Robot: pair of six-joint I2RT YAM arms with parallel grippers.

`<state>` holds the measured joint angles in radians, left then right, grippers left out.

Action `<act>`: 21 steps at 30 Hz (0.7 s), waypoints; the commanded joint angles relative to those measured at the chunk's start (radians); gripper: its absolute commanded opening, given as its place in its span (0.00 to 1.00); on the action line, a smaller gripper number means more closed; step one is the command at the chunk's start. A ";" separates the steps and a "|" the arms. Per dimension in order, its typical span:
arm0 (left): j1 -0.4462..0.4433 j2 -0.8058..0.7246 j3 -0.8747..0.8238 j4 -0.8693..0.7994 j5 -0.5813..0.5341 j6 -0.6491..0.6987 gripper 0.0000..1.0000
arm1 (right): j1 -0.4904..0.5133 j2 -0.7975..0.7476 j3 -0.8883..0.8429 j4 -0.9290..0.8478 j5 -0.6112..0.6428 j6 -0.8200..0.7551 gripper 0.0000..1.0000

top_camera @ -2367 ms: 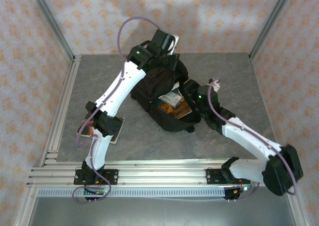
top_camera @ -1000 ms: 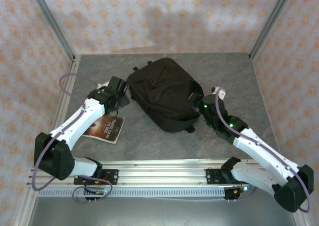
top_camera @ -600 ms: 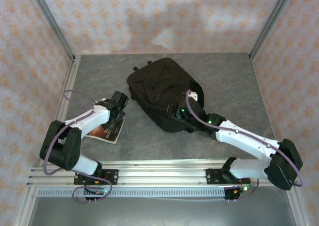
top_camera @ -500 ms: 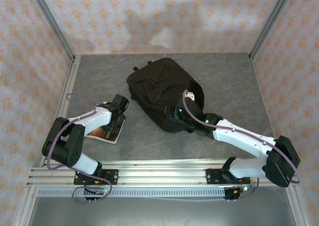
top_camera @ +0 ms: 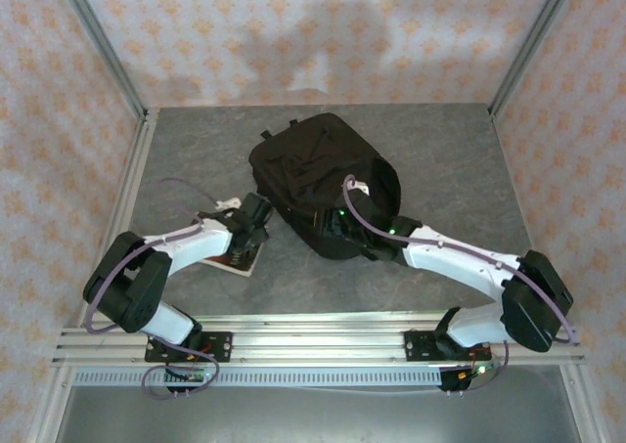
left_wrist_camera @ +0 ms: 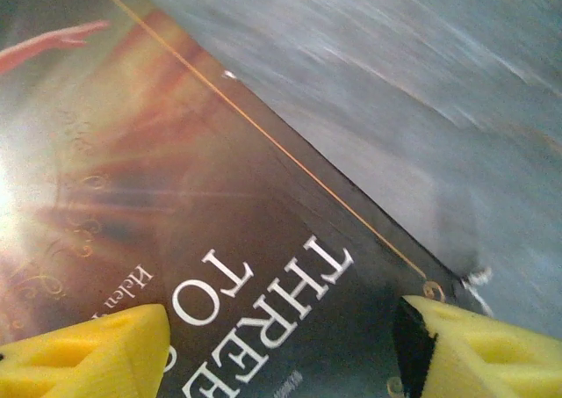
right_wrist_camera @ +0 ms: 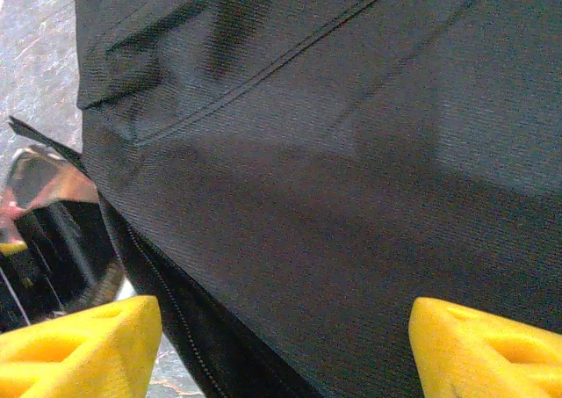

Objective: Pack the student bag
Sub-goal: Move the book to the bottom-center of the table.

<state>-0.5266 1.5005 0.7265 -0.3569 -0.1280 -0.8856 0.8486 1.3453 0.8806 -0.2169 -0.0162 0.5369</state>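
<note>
Black student bag [top_camera: 308, 164] (soft, rumpled) lies flat.

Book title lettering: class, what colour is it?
White lettering on a dark reddish book; best in the left wrist view.

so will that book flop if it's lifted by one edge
Likely droops a little: the book looks like a thin paperback. Its glossy cover may slip. Lying flat on the table, its edge looks hard to get under.

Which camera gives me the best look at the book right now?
Left wrist: the book lies close beneath the left fingers, title lettering and one corner sharp. Top external shows a strip of it poking out from under the left arm.
</note>
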 commanded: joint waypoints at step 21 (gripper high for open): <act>-0.104 -0.552 -0.170 -0.301 0.033 -0.082 0.46 | 0.048 0.182 0.251 -0.143 -0.093 -0.115 0.60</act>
<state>-0.6727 0.9852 0.6064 -0.5709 -0.0341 -0.8970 0.8768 1.4818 1.0698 -0.2974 -0.0864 0.4652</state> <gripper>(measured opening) 0.479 0.611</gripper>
